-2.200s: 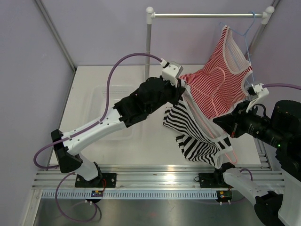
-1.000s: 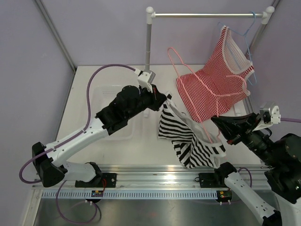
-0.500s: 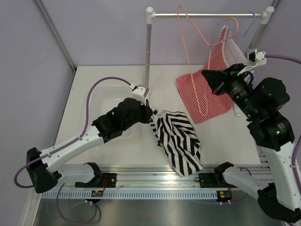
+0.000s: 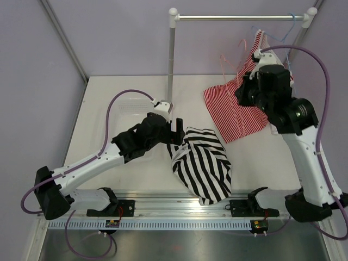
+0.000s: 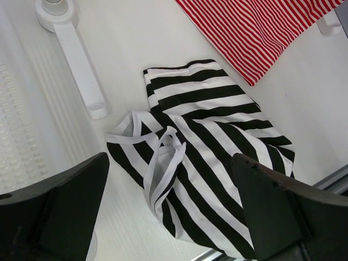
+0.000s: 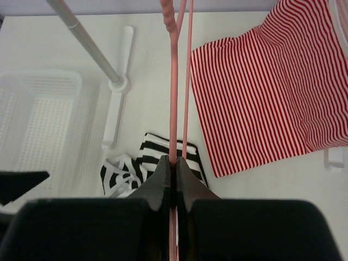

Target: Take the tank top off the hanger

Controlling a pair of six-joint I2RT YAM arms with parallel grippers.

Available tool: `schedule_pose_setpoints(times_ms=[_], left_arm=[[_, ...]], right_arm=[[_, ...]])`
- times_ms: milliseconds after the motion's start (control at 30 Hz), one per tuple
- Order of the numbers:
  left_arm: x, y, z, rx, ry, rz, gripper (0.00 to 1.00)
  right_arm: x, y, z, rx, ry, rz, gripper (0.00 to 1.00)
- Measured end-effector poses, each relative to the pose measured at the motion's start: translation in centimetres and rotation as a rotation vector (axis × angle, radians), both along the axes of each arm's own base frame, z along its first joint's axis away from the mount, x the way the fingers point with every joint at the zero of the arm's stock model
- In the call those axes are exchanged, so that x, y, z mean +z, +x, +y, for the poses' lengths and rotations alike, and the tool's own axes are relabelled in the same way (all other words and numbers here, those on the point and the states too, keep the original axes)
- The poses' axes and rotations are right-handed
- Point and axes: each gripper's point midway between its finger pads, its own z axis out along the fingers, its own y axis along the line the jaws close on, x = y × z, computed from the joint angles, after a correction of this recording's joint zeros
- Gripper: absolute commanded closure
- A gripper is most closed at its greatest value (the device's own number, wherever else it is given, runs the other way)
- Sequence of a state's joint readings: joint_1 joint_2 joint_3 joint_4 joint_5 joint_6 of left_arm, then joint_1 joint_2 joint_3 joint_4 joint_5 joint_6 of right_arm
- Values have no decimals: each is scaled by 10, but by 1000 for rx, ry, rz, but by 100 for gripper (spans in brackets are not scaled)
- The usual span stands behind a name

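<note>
- And there it was: the tank top (image 4: 202, 163) lay in a crumpled heap on the worktop (image 4: 109, 98), close to the near edge and a little right of the middle, fully off the hanger (image 6: 173, 81).
- The left gripper (image 4: 175, 133) hovered at the heap's left rim in the overhead view, which did not make plain how far apart its fingers were.
- The left wrist camera settled that: its fingers (image 5: 60, 206) stood spread wide at either side of the picture with nothing between them. Below them lay the tank top (image 5: 212, 141), its white-trimmed straps looped towards the lens.
- Over on the right, the right gripper (image 6: 173, 163) was pinched tight on the hanger, and its wrist camera showed two pink rods rising straight out of the closed fingertips.
- From overhead the hanger (image 4: 242, 43) was only a faint pink blur, up beside the red-striped top (image 4: 234, 109) near the far right corner. The grip itself could not be made out there.
- The right wrist camera also caught the tank top (image 6: 147, 163) well below, near the foot of the rack post (image 6: 81, 38), with a white basket (image 6: 32, 109) off to the left.
</note>
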State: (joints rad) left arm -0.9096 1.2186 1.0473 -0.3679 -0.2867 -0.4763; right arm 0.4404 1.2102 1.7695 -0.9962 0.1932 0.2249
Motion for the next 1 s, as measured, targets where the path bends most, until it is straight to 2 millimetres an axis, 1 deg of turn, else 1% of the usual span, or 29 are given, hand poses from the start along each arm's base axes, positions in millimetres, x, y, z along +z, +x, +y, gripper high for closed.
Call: schedule_pose_setpoints(times_ms=[100, 200, 233, 300, 400, 433, 500, 567, 667, 800, 967, 1000], left_arm=[[5, -3, 3, -7, -4, -5, 1], [15, -11, 13, -13, -7, -19, 1], [18, -13, 17, -15, -7, -25, 1], [25, -18, 23, -19, -8, -34, 1], [34, -26, 31, -28, -21, -46, 1], [36, -27, 33, -31, -27, -51, 1], [39, -31, 37, -36, -36, -57, 1], [41, -35, 41, -39, -39, -61, 1], [42, -40, 47, -41, -34, -61, 1], [46, -44, 53, -45, -34, -71, 1], [47, -45, 53, -53, -34, -78, 1], [47, -46, 53, -58, -32, -76, 1]], right_arm=[[2, 39, 1, -34, -26, 17, 100], [9, 74, -1, -70, -37, 8, 100], [11, 82, -2, -74, -40, 7, 100], [23, 97, -7, -89, -35, -12, 100], [45, 118, -23, -122, -16, -62, 100], [49, 123, -27, -127, -13, -74, 100], [54, 131, -34, -135, -11, -83, 100], [55, 140, -36, -129, -11, -91, 100], [45, 152, -32, -103, -18, -69, 100], [22, 167, -28, -83, -35, -19, 100], [-1, 171, -27, -75, -45, 47, 100], [-4, 171, -27, -75, -47, 56, 93]])
